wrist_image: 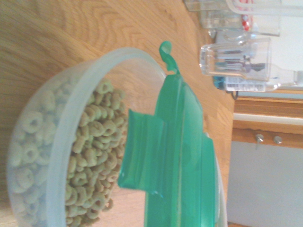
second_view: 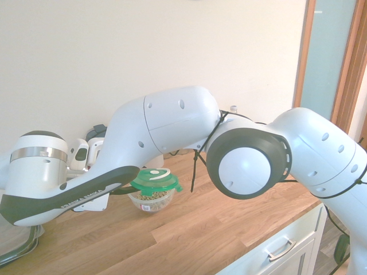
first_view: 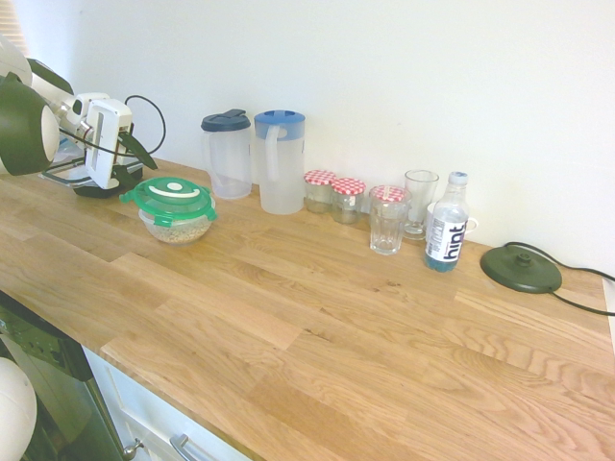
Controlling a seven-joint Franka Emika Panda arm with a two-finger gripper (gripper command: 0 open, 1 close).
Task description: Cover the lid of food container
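the lid (first_view: pixel 171 197) sits on top of the food container (first_view: pixel 176 229), right in front of the hand (first_view: pixel 128 163), and the little bowl with cereal rings inside stands on the desk (first_view: pixel 317 317). i can tell that the hand is partly open, because its fingers are apart. the lid looks thin, light and a bit bendy, and the bowl is light and may slide, so it seems best to push gently on the rim near a clip tab (wrist_image: pixel 142 156).
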